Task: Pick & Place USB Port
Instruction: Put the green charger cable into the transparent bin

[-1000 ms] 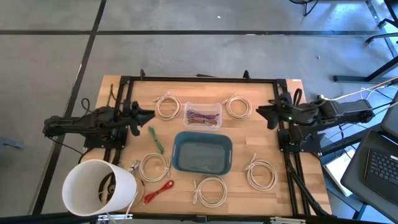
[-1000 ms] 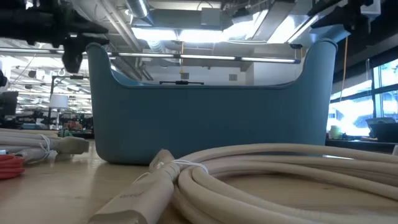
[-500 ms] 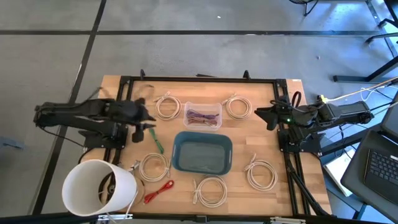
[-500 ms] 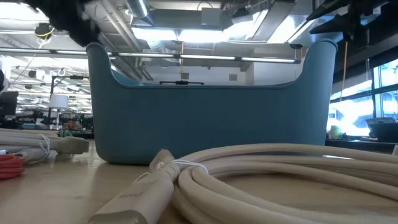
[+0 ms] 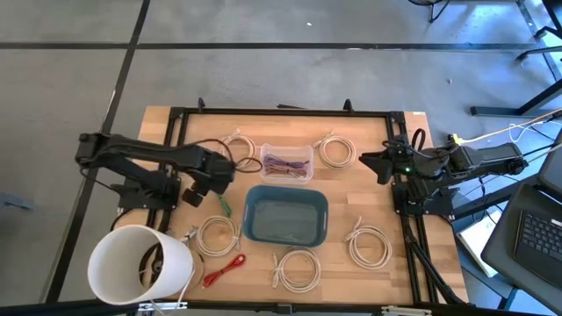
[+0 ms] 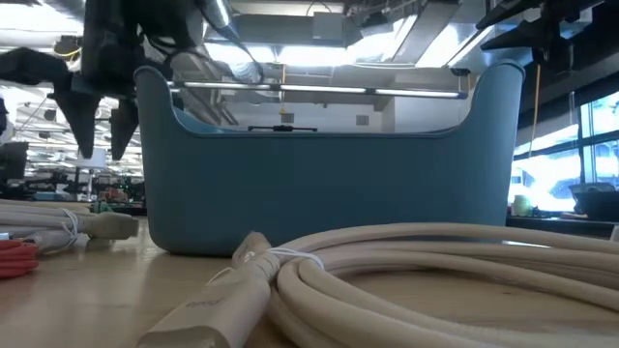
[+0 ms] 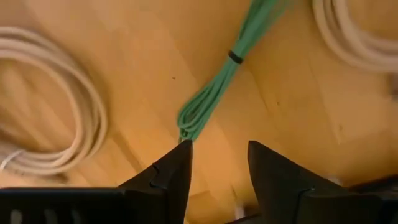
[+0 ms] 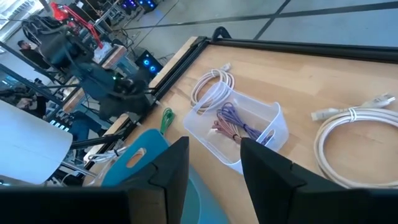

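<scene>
Reaching out over the bench [image 5: 369, 189], the left gripper [image 5: 216, 181] has swung in from the left edge since a second ago and now hangs above the green cable [image 7: 217, 87], its jaws parted with nothing between them. That cable [image 5: 220, 197] lies flat between the coiled white cables [image 5: 235, 149] and the blue tub [image 5: 285, 217]. The right gripper [image 5: 373, 161] waits at the right edge as before, jaws apart and empty.
</scene>
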You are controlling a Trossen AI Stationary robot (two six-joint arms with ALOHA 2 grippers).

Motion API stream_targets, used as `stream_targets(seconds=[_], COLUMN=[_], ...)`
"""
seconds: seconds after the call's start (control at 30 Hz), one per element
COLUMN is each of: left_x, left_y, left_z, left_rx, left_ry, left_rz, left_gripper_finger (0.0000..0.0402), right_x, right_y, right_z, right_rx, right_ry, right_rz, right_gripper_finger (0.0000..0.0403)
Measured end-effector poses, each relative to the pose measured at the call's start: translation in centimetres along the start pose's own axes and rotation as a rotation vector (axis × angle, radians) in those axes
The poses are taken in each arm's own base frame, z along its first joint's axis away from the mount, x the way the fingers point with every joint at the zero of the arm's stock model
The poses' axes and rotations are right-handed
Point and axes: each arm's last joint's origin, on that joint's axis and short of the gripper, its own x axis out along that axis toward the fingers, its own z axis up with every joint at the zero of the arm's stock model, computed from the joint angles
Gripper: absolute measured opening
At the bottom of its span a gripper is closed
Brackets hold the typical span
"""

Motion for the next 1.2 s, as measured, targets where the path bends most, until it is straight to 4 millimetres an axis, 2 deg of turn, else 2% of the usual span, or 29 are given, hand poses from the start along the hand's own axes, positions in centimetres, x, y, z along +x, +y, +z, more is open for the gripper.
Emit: stream_targets(seconds=[0.37,0.67,0.77,0.9,1.03,1.2], left_x=[2.4,4.1,4.8,6.3,7.4,7.7], left_y=[0.6,1.1,1.3,0.7,-0.3,-0.4], left_z=[2.0,3.1,2.6,0.3,-1.6,-1.3], left_rx=[0.151,0.138,0.029,-0.065,-0.042,0.005], left_ry=[0.011,0.016,-0.018,0.005,0.003,-0.085], left_rz=[-0.081,-0.090,-0.119,-0.158,-0.191,-0.119], left_gripper_finger=[0.0144,0.0141,0.0135,0.0123,0.0113,0.0106], right_x=[0.0,0.0,0.0,0.0,0.0,0.0], right_y=[0.0,0.0,0.0,0.0,0.0,0.0], right_z=[0.0,0.0,0.0,0.0,0.0,0.0], right_rx=[-0.019,-0.022,-0.024,-0.027,-0.028,-0.027], right_ry=[-0.001,-0.002,-0.002,-0.001,-0.002,-0.002], right_rz=[-0.001,-0.003,-0.003,-0.003,-0.003,-0.003], right_gripper_finger=[0.0147,0.0147,0.0147,0.0147,0.0147,0.0147])
